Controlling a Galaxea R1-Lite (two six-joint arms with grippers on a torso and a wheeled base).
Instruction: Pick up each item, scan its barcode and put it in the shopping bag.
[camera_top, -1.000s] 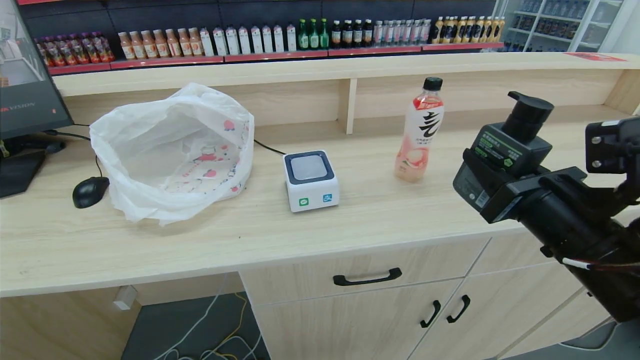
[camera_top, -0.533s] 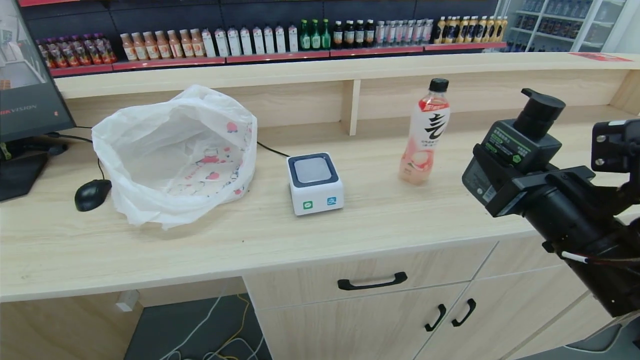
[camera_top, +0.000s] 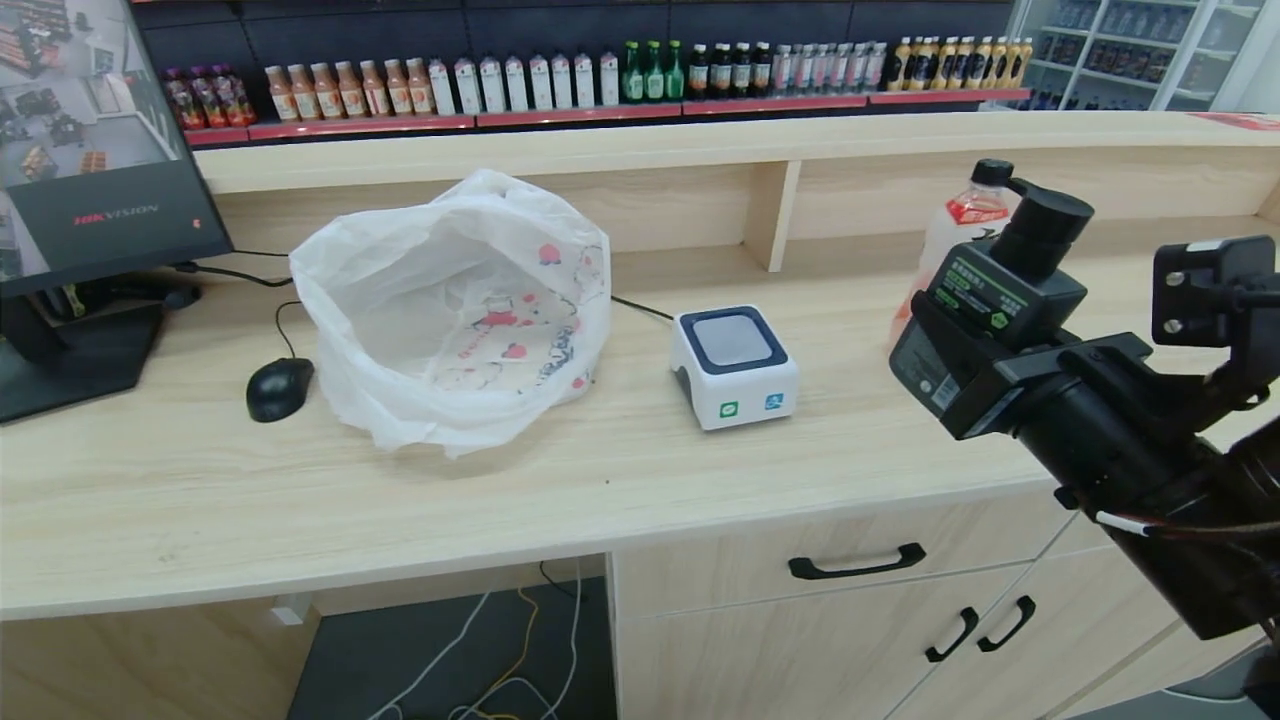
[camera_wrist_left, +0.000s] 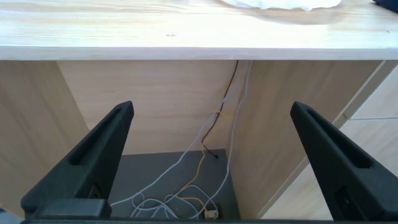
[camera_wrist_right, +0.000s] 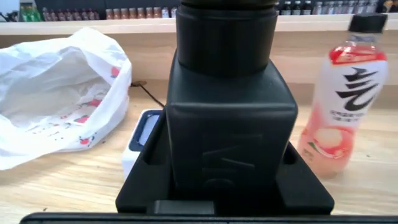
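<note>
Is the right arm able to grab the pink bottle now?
Probably not: the right gripper is full, shut on the dark pump bottle, though the pink bottle stands close behind it.

Black pump bottle (camera_top: 990, 300) is sitting tilted in right gripper (camera_top: 1020, 370), above counter's (camera_top: 600, 480) right front edge. Pink drink bottle (camera_top: 942, 240) is standing upright behind it. White scanner (camera_top: 735, 365) is sitting mid-counter, white shopping bag (camera_top: 460, 310) gaping open toward the left end.

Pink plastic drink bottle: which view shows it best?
Right wrist view: the pink plastic drink bottle stands whole, unobstructed. In the head view the black pump bottle hides most of it. The left wrist view faces under the wooden counter.
</note>
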